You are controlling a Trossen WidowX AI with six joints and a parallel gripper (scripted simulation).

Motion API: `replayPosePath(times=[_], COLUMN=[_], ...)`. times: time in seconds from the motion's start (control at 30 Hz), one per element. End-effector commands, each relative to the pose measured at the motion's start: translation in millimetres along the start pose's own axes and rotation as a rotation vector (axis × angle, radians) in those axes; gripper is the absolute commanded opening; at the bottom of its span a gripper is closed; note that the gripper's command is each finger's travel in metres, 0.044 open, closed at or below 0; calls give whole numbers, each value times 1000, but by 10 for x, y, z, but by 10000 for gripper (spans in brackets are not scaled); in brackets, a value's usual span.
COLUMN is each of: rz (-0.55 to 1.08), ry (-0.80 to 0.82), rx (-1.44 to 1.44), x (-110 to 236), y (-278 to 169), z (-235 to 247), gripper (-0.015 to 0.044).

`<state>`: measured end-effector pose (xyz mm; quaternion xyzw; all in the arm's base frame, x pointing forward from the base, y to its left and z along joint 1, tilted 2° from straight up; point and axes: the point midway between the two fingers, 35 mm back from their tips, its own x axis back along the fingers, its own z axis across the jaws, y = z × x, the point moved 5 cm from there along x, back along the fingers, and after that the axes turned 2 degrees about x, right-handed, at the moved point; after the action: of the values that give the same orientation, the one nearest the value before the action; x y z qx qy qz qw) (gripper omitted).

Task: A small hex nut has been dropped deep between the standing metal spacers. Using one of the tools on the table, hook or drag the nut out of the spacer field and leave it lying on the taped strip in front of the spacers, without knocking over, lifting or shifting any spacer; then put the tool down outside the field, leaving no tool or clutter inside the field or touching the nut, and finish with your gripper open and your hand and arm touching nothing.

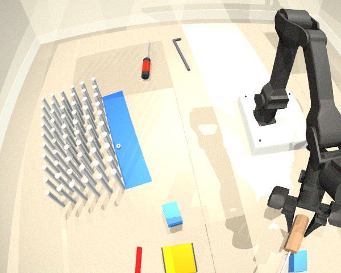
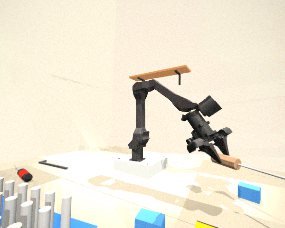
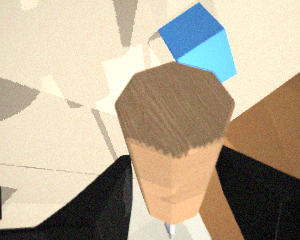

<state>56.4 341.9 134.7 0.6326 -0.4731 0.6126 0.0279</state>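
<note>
— Pale desk (image 1: 170, 164) from above: where's the hex nut (image 1: 117, 145)?
— Lying on the blue taped strip (image 1: 132, 167), just beside the front row of spacers (image 1: 99, 176). Hand (image 1: 297, 232) clamped on the wooden handle (image 1: 295, 235) of the rod tool, well apart from the field.
— From the side?
— Handle (image 2: 227, 162) low over the desk, thin steel rod (image 2: 265, 173) jutting beyond. Probably light and stiff, whippy at the tip; best gripped mid-handle, as here.
— Wrist view?
— Faceted handle end (image 3: 175, 115) between dark fingers, blue block (image 3: 200, 42) beyond. Wood likely grippy; nut tiny, prone to skid.
</note>
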Motion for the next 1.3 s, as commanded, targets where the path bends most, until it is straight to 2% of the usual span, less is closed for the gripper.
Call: replayPosePath(times=[0.0,1.27], rz=[10,10], ry=[-1,-1], rx=[2,2], x=[-28,-337], y=[5,215], z=[6,110], gripper=[0,0])
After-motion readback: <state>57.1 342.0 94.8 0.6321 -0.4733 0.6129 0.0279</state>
